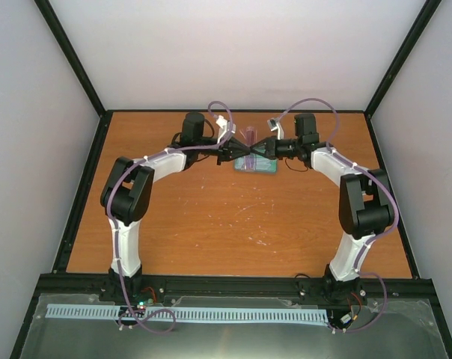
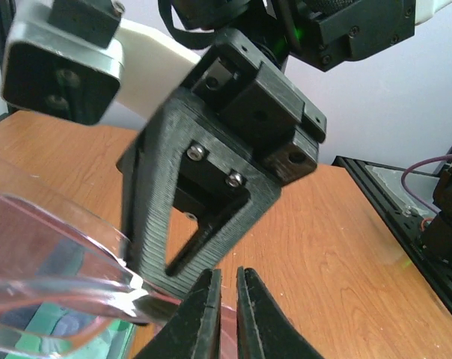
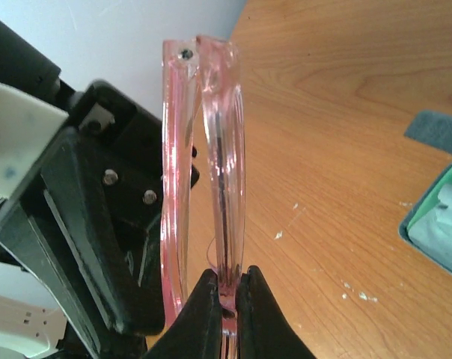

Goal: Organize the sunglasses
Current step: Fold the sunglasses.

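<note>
The sunglasses (image 1: 248, 137), with a translucent pink frame, hang in the air between my two grippers at the back middle of the table, above the open case (image 1: 256, 164). My right gripper (image 3: 227, 288) is shut on the pink frame (image 3: 222, 149), seen edge-on. My left gripper (image 2: 228, 280) is nearly closed, with a thin pink part between its fingers low down. A clear lens (image 2: 54, 262) shows at its left. In the top view the left gripper (image 1: 236, 152) and the right gripper (image 1: 262, 147) face each other, almost touching.
The grey-blue case with a teal lining (image 3: 443, 224) lies on the wooden table (image 1: 211, 224) under the grippers, with something pale inside. A grey-blue patch (image 3: 435, 131) lies beyond it. Black frame rails (image 1: 84, 187) edge the table.
</note>
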Controlling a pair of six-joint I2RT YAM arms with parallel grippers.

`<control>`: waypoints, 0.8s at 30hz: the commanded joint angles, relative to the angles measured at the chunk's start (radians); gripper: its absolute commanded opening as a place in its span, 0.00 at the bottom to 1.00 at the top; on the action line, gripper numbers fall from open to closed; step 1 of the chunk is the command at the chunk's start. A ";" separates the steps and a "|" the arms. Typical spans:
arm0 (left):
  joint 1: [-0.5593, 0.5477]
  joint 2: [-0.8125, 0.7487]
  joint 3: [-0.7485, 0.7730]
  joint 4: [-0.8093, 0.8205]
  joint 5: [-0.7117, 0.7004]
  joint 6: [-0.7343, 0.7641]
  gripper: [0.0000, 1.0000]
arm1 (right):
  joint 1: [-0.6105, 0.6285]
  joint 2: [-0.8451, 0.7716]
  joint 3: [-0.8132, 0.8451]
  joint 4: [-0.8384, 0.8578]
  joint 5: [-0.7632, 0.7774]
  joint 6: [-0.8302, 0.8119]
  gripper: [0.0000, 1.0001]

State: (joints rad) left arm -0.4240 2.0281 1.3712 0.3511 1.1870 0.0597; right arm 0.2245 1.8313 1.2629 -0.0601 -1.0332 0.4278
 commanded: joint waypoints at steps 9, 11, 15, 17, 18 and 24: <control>0.099 -0.054 0.025 0.004 -0.071 -0.022 0.30 | -0.064 -0.110 -0.057 -0.047 0.060 -0.021 0.03; 0.143 -0.040 0.053 -0.035 -0.122 0.001 0.27 | -0.081 -0.144 -0.082 -0.023 0.086 -0.001 0.03; 0.183 0.066 0.241 -0.295 -0.252 0.165 0.12 | -0.094 -0.210 -0.142 0.031 0.153 0.055 0.03; 0.182 0.157 0.399 -0.470 -0.308 0.242 0.09 | -0.098 -0.240 -0.187 0.072 0.205 0.101 0.03; 0.182 0.206 0.471 -0.555 -0.326 0.269 0.07 | -0.100 -0.257 -0.217 0.105 0.235 0.130 0.03; 0.170 0.344 0.649 -0.690 -0.438 0.350 0.07 | -0.120 -0.291 -0.345 0.247 0.321 0.233 0.03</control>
State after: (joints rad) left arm -0.2321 2.3089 1.9514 -0.1387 0.8474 0.3008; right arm 0.1196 1.5543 0.9707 0.0654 -0.7971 0.5724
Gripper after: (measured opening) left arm 0.063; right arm 0.048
